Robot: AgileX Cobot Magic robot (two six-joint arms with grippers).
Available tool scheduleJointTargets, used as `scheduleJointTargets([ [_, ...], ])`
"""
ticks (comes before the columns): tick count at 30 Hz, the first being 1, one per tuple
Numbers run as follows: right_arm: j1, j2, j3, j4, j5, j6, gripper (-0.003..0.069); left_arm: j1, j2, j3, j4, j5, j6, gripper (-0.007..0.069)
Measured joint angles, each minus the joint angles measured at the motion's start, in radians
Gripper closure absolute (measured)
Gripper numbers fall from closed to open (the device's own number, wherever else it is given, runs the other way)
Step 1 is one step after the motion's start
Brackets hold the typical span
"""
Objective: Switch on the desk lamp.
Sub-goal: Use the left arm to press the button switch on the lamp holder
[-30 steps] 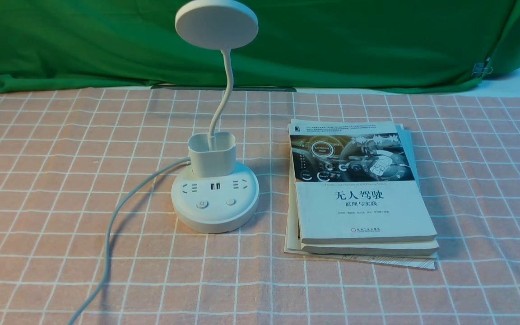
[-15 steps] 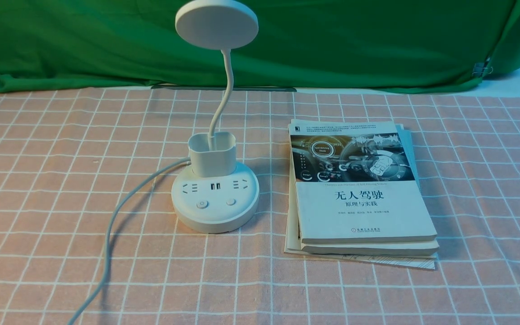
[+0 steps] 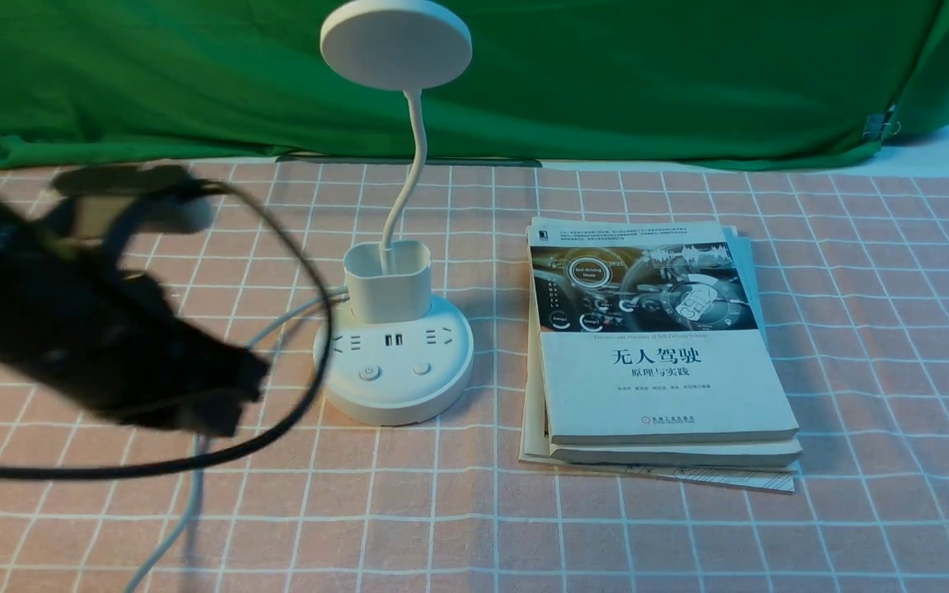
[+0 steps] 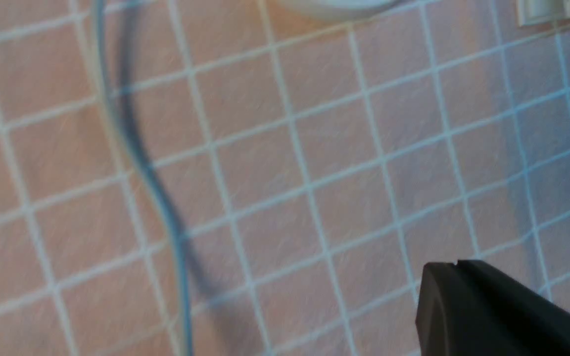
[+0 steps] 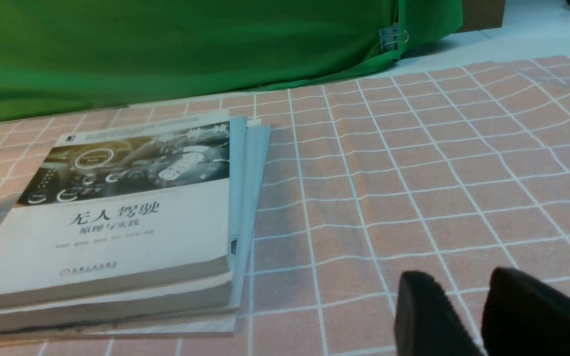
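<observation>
Desk lamp [image 3: 392, 329] stands upright on the worktop [image 3: 895, 329], left of centre in the front view, its round base facing the camera with two buttons below the sockets, and its disc head raised on the thin neck in front of the green backdrop [image 3: 647, 74]. Its white power cord [image 3: 194, 461] runs from the left side of the base toward the near edge. Just right of the lamp, apart from it, lies a stack of books [image 3: 664, 354]. The left gripper [image 3: 231, 395] shows only as a dark blur low over the worktop left of the base, near it but not touching; a black cable [image 3: 314, 329] loops from the arm across the base's left edge. The wrist view shows a single dark finger [image 4: 493, 311] above the checked cloth, so I cannot tell how wide it stands. The right gripper [image 5: 463, 289] hangs near the cloth right of the books, fingers part open with a gap between, holding nothing.
</observation>
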Motion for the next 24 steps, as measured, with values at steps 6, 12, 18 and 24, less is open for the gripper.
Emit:
scheduleJointTargets([
  [6,0.000,0.000,0.000,0.000,0.000,0.000,0.0418,-0.088,0.207,-0.119,-0.003,-0.125,-0.005,0.0603],
  [12,0.000,0.000,0.000,0.000,0.000,0.000,0.0418,-0.127,0.406,-0.284,-0.001,-0.118,-0.007,0.0603],
  [18,0.000,0.000,0.000,0.000,0.000,0.000,0.0418,-0.133,0.528,-0.368,0.023,-0.142,-0.008,0.0603],
  [24,0.000,0.000,0.000,0.000,-0.001,0.000,0.0418,-0.133,0.605,-0.382,0.030,-0.210,-0.024,0.0603],
])
